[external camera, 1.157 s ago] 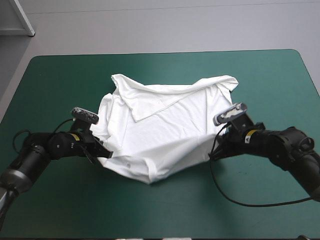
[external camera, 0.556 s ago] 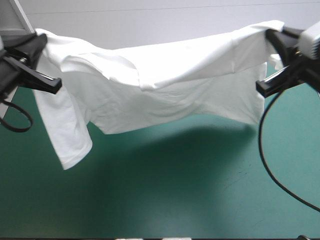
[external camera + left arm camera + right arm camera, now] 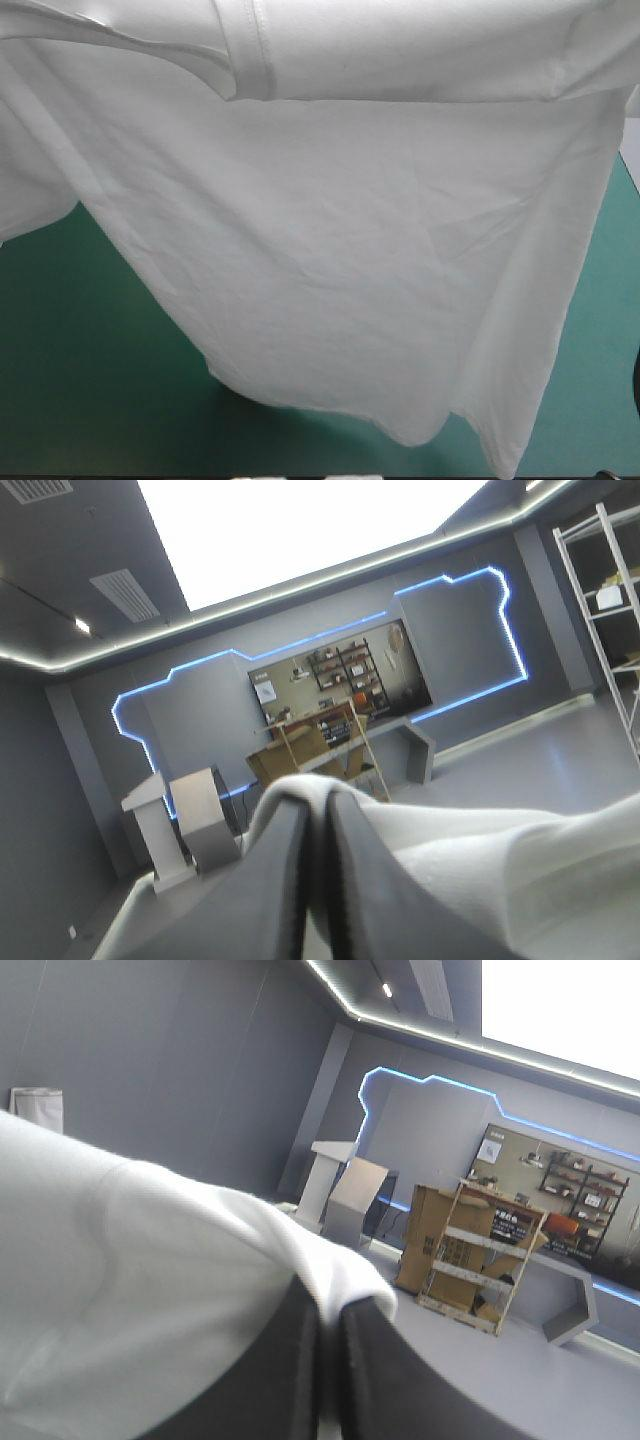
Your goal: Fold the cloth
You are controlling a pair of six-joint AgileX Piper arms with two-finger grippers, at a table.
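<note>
The left tool [image 3: 318,815] and the right tool [image 3: 328,1312] are each clenched on the T-shirt [image 3: 350,250], with white cloth pinched between their all-but-meeting black fingers. Both wrist views look level into the room, so the arms appear raised high. The T-shirt hangs as a wide white curtain before the high camera, seemingly so its own weight pulls it flat ahead of folding. Its lower edge dangles over the near part of the teal-green worktop [image 3: 90,380]; whether it touches I cannot tell. A stitched band [image 3: 255,50] shows near the held edge.
</note>
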